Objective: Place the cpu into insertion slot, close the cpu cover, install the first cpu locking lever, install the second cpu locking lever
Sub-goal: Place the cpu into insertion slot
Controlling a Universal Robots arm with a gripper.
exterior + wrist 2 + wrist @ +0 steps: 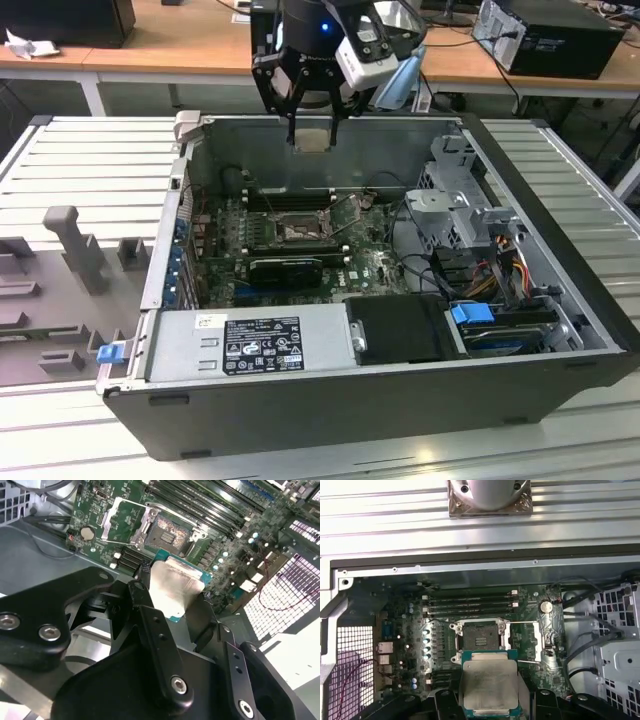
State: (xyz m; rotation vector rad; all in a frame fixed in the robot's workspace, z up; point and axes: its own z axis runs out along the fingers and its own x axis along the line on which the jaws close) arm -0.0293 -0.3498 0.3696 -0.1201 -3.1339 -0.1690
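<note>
Gripper state: gripper (313, 128) was clamped on the cpu (314, 140), one black finger (145, 605) against each of two opposite edges.
Cpu: it was held off the board, silvery face up in both wrist views, with its green rim showing past the lid (490, 682).
Cpu position: it hung above the computer case (560, 250), close to the case's far wall in the exterior view and not touching the board.
Insertion slot: the insertion slot (480, 640) sat on the green motherboard (400, 630) toward the middle, its dull golden centre exposed.
Cpu cover: the cpu cover (524, 641) was swung open, lying just beside the slot on the drive-cage side.
Neighbours: the memory slots (470, 605) ran between the slot and the case's far wall. A coin battery (546, 606) lay near the cover's far corner.
Near side: a black graphics card (285, 268) lay along the slot's other side, and the power supply (250, 345) lay against the case's near wall.
Clutter: a drive cage (455, 200) and loose cables (500, 265) filled the case's end at the exterior view's right.
Bench: the case rested on the slatted bench (80, 150), with grey fixture blocks (75, 245) right beside the case at the exterior view's left.
</note>
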